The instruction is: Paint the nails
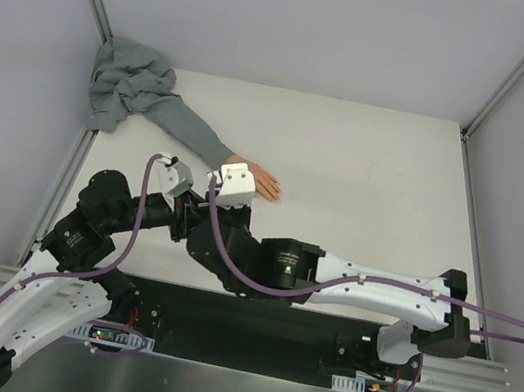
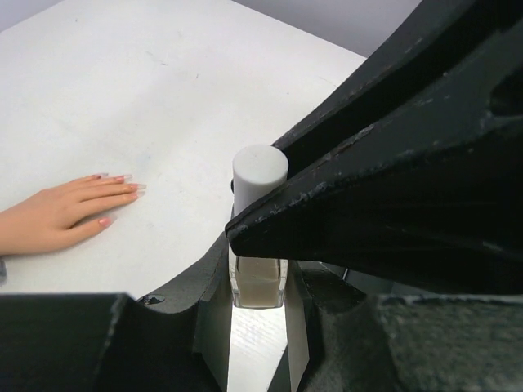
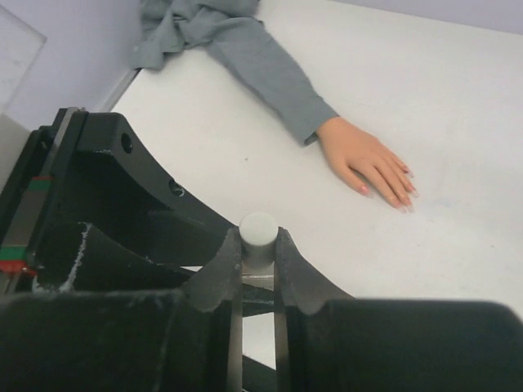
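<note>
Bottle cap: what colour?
The bottle cap is white, clearest in the left wrist view.

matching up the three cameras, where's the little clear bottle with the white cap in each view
left wrist: the small clear glass bottle with a white cylindrical cap stands upright at lower centre.
right wrist: only its cap shows, at lower centre.
top external: not visible, likely under the white wrist housings.
shared landmark: the peach-pink fake hand with a grey sleeve, flat on the white table.
</note>
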